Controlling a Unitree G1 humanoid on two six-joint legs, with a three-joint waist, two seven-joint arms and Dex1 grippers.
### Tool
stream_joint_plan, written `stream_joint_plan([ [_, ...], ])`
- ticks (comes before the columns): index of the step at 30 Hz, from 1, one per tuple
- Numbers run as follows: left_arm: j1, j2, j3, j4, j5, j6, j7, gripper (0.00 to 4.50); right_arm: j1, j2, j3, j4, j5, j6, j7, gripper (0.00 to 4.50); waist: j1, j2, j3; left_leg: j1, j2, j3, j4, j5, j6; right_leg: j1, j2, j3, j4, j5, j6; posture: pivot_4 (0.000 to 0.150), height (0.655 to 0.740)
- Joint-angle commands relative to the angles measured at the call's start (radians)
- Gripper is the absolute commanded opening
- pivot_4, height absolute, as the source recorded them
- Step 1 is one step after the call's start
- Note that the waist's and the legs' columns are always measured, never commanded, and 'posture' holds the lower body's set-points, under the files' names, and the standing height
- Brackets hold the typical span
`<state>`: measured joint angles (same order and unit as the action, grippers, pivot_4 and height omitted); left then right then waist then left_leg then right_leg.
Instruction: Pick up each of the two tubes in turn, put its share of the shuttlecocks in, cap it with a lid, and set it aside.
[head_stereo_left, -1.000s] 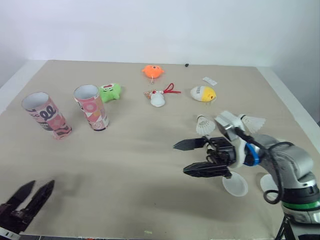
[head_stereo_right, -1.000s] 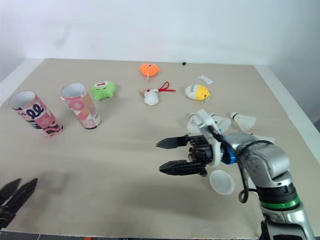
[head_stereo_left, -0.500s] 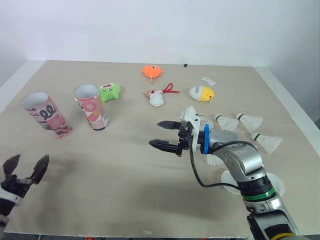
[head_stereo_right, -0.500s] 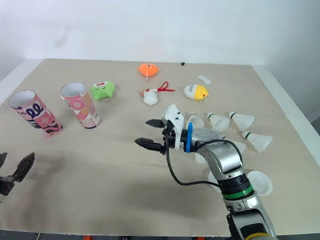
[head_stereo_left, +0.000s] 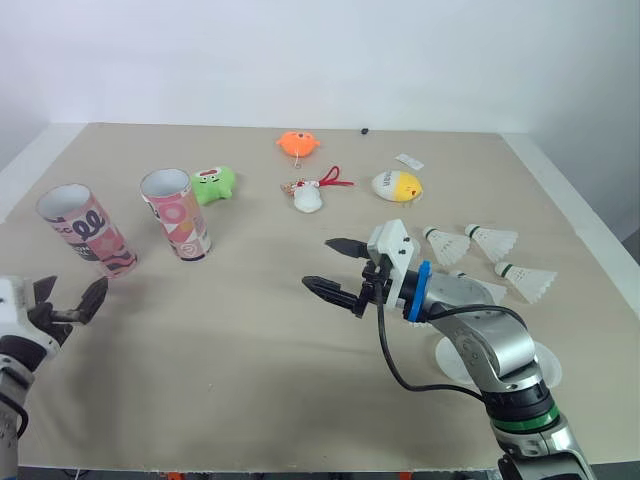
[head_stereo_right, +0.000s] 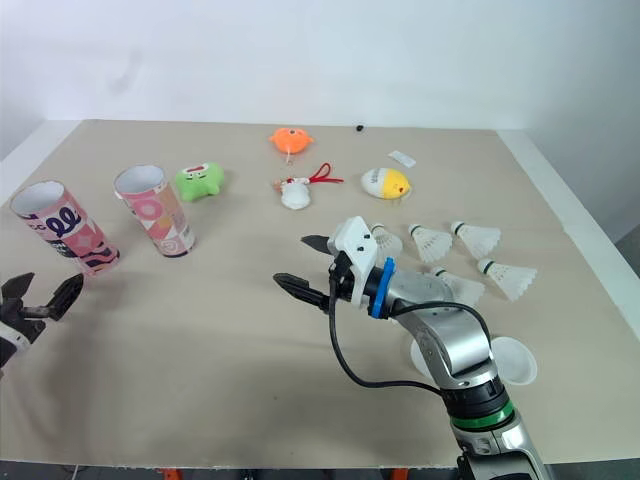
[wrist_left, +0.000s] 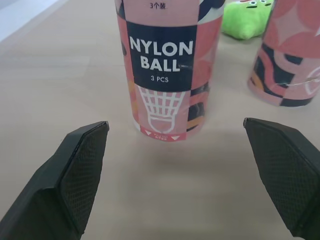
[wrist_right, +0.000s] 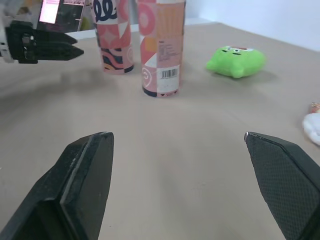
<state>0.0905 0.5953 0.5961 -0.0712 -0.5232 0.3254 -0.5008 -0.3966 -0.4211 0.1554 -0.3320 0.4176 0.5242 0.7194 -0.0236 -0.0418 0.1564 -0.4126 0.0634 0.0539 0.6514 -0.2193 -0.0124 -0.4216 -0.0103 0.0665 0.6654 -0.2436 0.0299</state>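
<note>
**A:** How did the two tubes stand?

**B:** Both stood upright on their closed ends, long axis vertical, open mouths up. The left tube (head_stereo_left: 85, 232) was close to the table's (head_stereo_left: 250, 360) left edge. The second tube (head_stereo_left: 178, 215) stood near it, toward the middle, and the two did not touch.

**A:** And the left gripper?

**B:** The left gripper (head_stereo_left: 73, 290) hung at the left edge, on the near side of the left tube, pointing at it. Its fingers were spread wide, holding nothing and touching nothing.

**A:** Was there room to move?

**B:** Plenty. The table's middle and near side lay bare from the tubes across to the right gripper (head_stereo_left: 320, 263). It hovered over the middle with its fingers well apart and empty, pointing toward the tubes.

**A:** What else lay about?

**B:** One green toy (head_stereo_left: 213, 184) sat just beside the second tube, on its far side. Farther along were one orange toy (head_stereo_left: 298, 143), one white toy (head_stereo_left: 308, 197) and one yellow toy (head_stereo_left: 397, 185).

**A:** And the counts on the right?

**B:** I could count five shuttlecocks (head_stereo_right: 477, 239), lying on their sides toward the right edge beside the right arm. Two lids (head_stereo_right: 512, 360) lay flat toward the near right corner, one partly behind the arm.
</note>
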Motion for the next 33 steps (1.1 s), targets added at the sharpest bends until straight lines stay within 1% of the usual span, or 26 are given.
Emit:
stream_joint_plan([
  [1,-0.052,0.039,-0.008,0.052,0.031,-0.026,-0.011,4.5,0.002,0.004,-0.026,-0.057,0.005,-0.012,-0.019,4.46,0.0,0.0,0.0,0.0,0.0,0.0,0.0,0.0,0.0,0.0,0.001,0.0,0.0,0.0,0.0,0.15,0.7323],
  [5,-0.112,0.063,-0.027,0.138,0.062,-0.032,-0.022,4.5,0.013,0.002,-0.035,-0.086,0.014,0.001,-0.038,4.46,0.0,0.0,0.0,0.0,0.001,-0.001,0.0,0.0,0.0,-0.001,0.002,0.0,0.001,0.001,-0.003,0.15,0.7323],
  [15,-0.309,0.095,-0.1,0.383,0.119,-0.071,-0.07,4.5,0.04,-0.012,-0.059,-0.147,0.021,0.031,-0.089,4.46,0.001,0.0,0.0,-0.002,0.001,-0.001,0.0,0.0,-0.001,-0.001,0.003,0.001,0.001,0.002,-0.003,0.15,0.7323],
  [20,-0.418,0.118,-0.151,0.537,0.158,-0.117,-0.121,4.5,0.059,-0.022,-0.075,-0.192,0.036,0.058,-0.105,4.46,0.001,0.0,0.0,-0.003,0.001,-0.002,0.0,0.0,-0.001,-0.002,0.003,0.001,0.001,0.002,-0.003,0.15,0.7323],
  [26,-0.532,0.127,-0.19,0.697,0.197,-0.186,-0.143,4.5,0.074,-0.031,-0.082,-0.221,0.041,0.076,-0.118,4.46,0.001,0.0,0.0,-0.004,0.001,-0.002,0.0,0.0,-0.001,-0.003,0.004,0.001,0.001,0.001,-0.002,0.15,0.7323],
  [31,-0.568,0.113,-0.202,0.739,0.201,-0.218,-0.156,4.5,0.076,-0.035,-0.088,-0.229,0.044,0.086,-0.128,4.46,0.0,0.0,0.0,-0.006,0.0,-0.003,0.001,0.0,-0.001,-0.003,0.004,0.001,0.001,0.001,-0.002,0.15,0.7323],
  [33,-0.574,0.112,-0.201,0.757,0.201,-0.23,-0.157,3.97,0.077,-0.036,-0.089,-0.233,0.045,0.089,-0.13,4.5,0.0,0.0,0.0,-0.007,0.0,-0.003,0.001,0.0,-0.001,-0.003,0.004,0.001,0.001,0.001,-0.002,0.15,0.7323],
])
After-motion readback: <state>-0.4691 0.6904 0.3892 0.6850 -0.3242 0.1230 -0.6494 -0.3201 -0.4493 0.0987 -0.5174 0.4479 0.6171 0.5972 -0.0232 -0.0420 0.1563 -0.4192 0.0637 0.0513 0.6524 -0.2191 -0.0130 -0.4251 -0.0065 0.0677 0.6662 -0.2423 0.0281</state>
